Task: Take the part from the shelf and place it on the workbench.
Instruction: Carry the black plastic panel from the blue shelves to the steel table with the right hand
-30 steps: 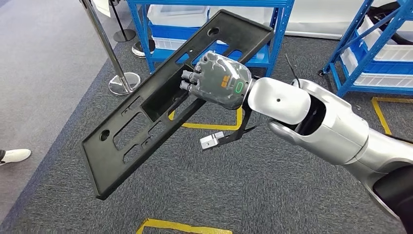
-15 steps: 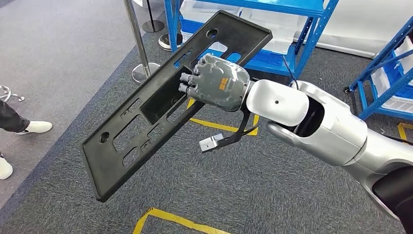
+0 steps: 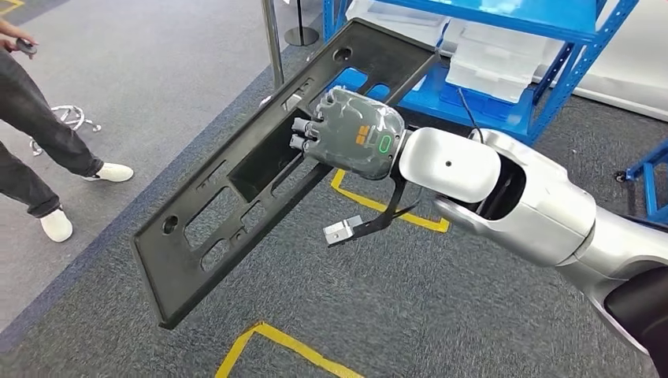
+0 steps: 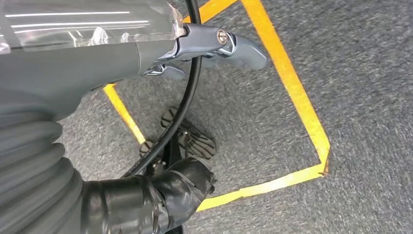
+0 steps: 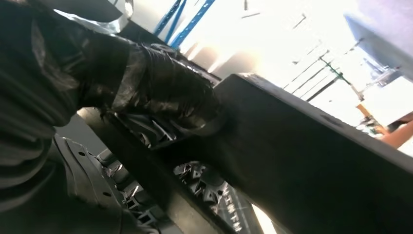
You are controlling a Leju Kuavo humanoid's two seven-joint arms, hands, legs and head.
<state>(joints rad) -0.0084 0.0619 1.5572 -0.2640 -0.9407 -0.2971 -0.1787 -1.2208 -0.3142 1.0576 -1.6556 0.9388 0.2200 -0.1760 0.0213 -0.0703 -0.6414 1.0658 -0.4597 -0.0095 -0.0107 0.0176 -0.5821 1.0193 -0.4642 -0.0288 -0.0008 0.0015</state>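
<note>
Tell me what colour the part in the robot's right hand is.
Black, matte all over; the part shows best in the head view, held by the right hand.

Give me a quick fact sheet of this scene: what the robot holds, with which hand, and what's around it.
Held item: long black plastic panel with cut-out slots and holes, tilted
Holding hand: right hand, fingers hooked through a central opening in the panel
Left hand: left hand hangs over the carpet, holding nothing
Floor: grey carpet with yellow tape lines
Behind: blue shelf with white bins
Nearby: a person standing at left
Workbench: not visible
</note>
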